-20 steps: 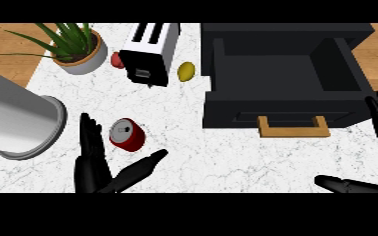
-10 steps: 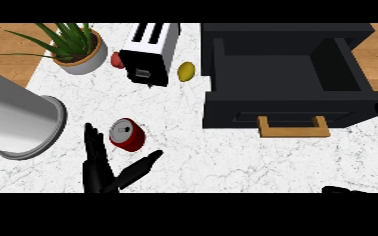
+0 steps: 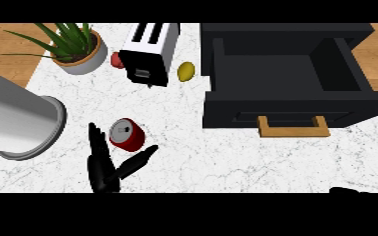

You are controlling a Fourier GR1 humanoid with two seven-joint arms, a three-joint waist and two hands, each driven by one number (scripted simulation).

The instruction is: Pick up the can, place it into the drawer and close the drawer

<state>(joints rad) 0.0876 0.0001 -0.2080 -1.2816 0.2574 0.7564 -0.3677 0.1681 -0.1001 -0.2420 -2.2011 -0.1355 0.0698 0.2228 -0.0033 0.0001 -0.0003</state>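
A red can (image 3: 127,135) with a silver top lies on the white marble counter, left of centre. My left hand (image 3: 103,169) is just below it, open, with straight fingers rising along the can's left side and the thumb pointing up to its right; no finger curls round the can. The black drawer (image 3: 284,80) stands pulled open at the right, with a tan handle (image 3: 293,127) on its front. Only a dark tip of my right hand (image 3: 351,190) shows at the bottom right edge.
A black and white toaster (image 3: 150,52) stands at the top centre, with a yellow lemon (image 3: 186,71) to its right and a small red thing (image 3: 117,59) to its left. A potted plant (image 3: 71,48) is at top left. A large grey cylinder (image 3: 26,125) lies at the left edge.
My left hand has shifted right and up, closer under the can. My right hand has dropped toward the lower edge until only its tip shows. The can and drawer have not moved.
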